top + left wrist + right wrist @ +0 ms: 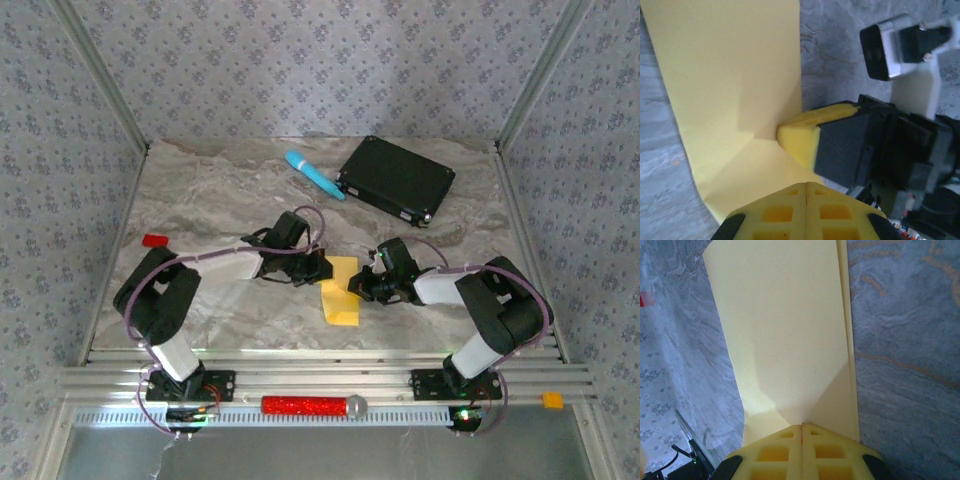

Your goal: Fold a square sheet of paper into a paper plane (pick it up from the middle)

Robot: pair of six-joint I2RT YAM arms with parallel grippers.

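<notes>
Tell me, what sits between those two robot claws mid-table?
The square sheet of paper, yellow and partly folded, lies between the left gripper and right gripper; the top external view shows it.

1. Both arms reach forward and inward toward each other, elbows bent outward.
2. Left gripper [318, 268] points right, jaws pressed together.
3. Right gripper [355, 285] points left, jaws closed, tips near the left's.
</notes>
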